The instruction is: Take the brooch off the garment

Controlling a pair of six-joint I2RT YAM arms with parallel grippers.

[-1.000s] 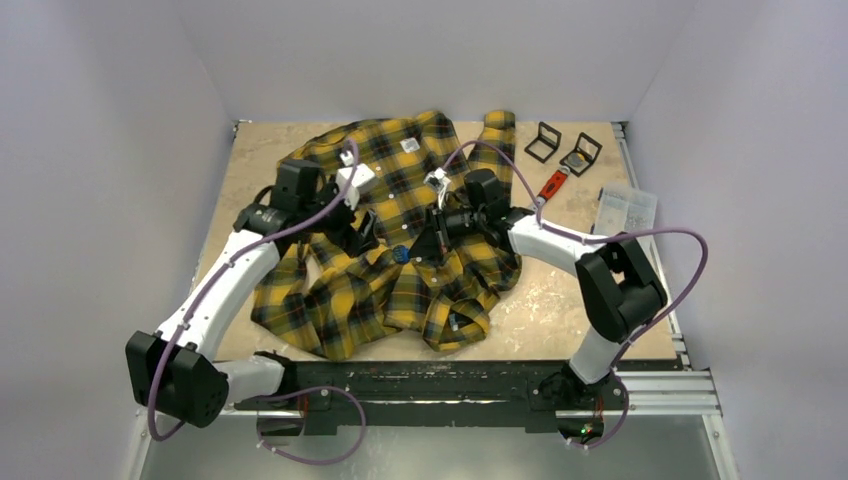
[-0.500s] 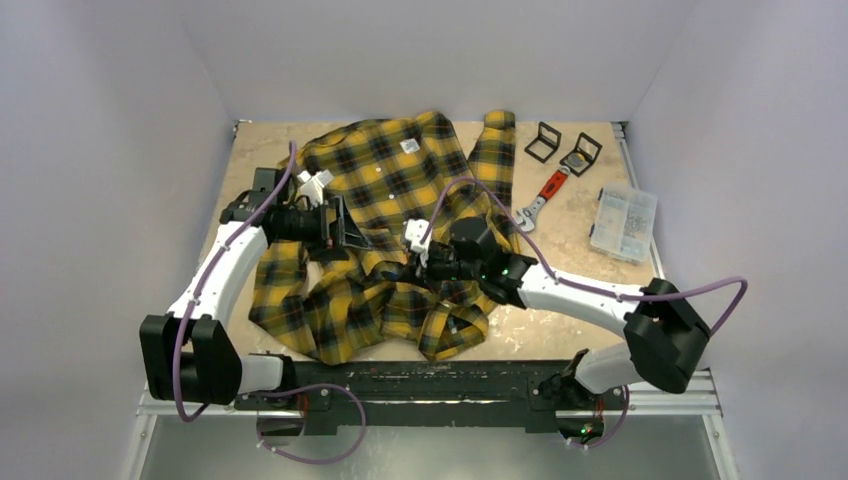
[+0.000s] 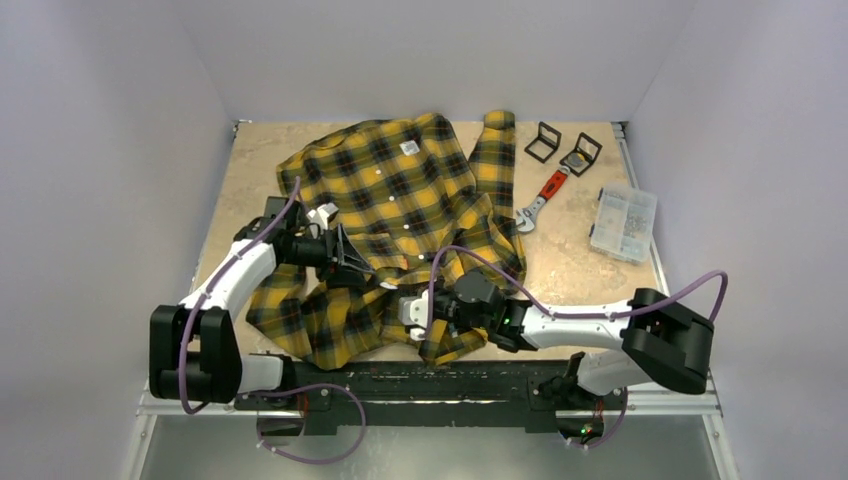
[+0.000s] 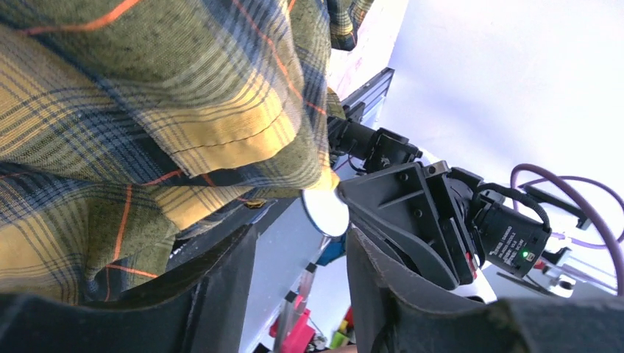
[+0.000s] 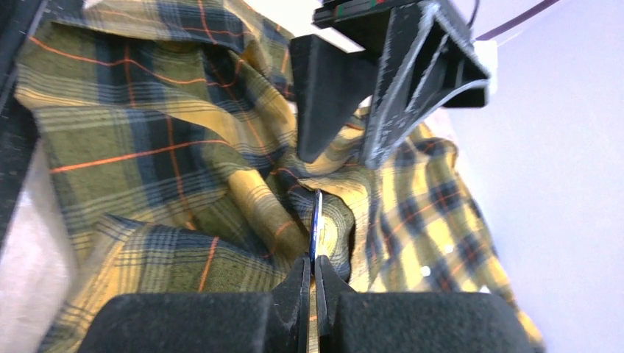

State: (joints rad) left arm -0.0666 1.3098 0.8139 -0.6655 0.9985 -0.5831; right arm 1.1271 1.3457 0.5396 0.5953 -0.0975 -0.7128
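Pulled nearer, right fingers [image 5: 293, 290] pinch the brooch [image 5: 316, 224]; left fingers [image 4: 221, 287] are closing. Draw it gently, straight clear of the shirt [image 3: 400, 190].

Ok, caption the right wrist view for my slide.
Right gripper pinches the thin round brooch edge-on before the crumpled yellow-and-black plaid shirt.

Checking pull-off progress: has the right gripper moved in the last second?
Yes. The right gripper, shut on the thin round brooch, has come toward the near table edge over the yellow and black plaid shirt, further from the red-handled metal wrench.
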